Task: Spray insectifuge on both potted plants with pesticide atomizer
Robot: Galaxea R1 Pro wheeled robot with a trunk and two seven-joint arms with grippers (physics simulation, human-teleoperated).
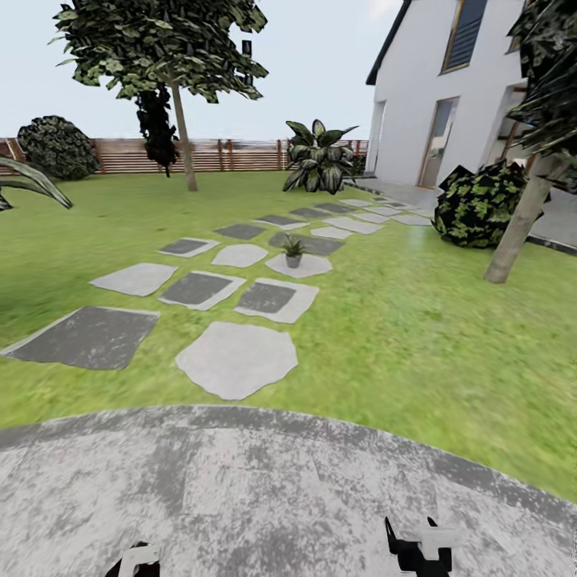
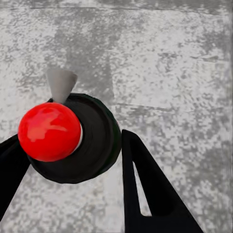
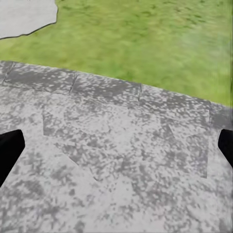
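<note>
The pesticide atomizer [image 2: 92, 141] sits between the black fingers [image 2: 150, 189] of my left gripper [image 2: 73, 170], which is shut on it. I see it end-on: a round black head, a red dome and a grey cone nozzle. In the head view my left gripper [image 1: 136, 561] and right gripper [image 1: 417, 549] peek in at the lower edge over the round grey patio [image 1: 240, 481]. One potted plant [image 1: 292, 251], a small spiky green rosette in a grey pot, stands on a stepping stone well ahead. My right gripper [image 3: 116, 155] is open over bare paving.
Grey stepping stones [image 1: 236, 358] lead across the lawn [image 1: 417, 336] toward a white house [image 1: 449, 96]. A large broad-leaved plant [image 1: 320, 156], a dark bush [image 1: 481, 200], two tree trunks [image 1: 517, 224] and the wooden fence [image 1: 216, 155] ring the garden.
</note>
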